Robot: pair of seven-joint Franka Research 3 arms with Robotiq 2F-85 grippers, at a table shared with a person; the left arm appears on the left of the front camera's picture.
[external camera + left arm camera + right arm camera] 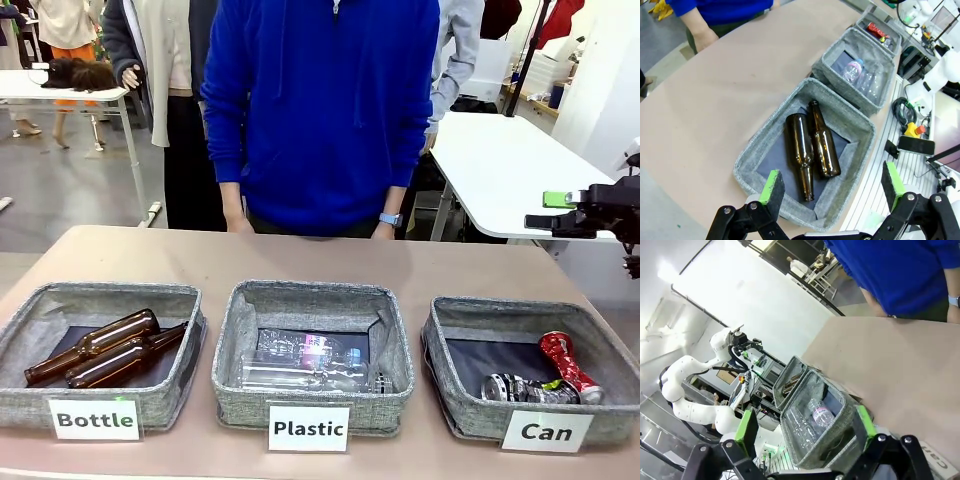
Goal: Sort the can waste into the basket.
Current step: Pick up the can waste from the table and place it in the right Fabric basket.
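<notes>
Both crushed cans, the red can (pixel 567 365) and the dark can (pixel 512 388), lie inside the "Can" basket (pixel 452 322). Beside it sits the "Plastic" basket (pixel 312 297) with clear bottles (pixel 305 362); beyond, brown bottles (pixel 100 348) fill the "Bottle" basket (pixel 100 296). The left gripper (pixel 832 187) and right gripper (pixel 805 427) hang spread, empty.

Bare table (pixel 300 260) lies open behind three baskets (pixel 312 350).

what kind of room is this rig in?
Looks like a robotics lab or test space, not a home. The table holds three labelled sorting baskets, "Can" basket among them; a white robot arm with cabling stands beside it, and more white worktables lie behind the person.
</notes>
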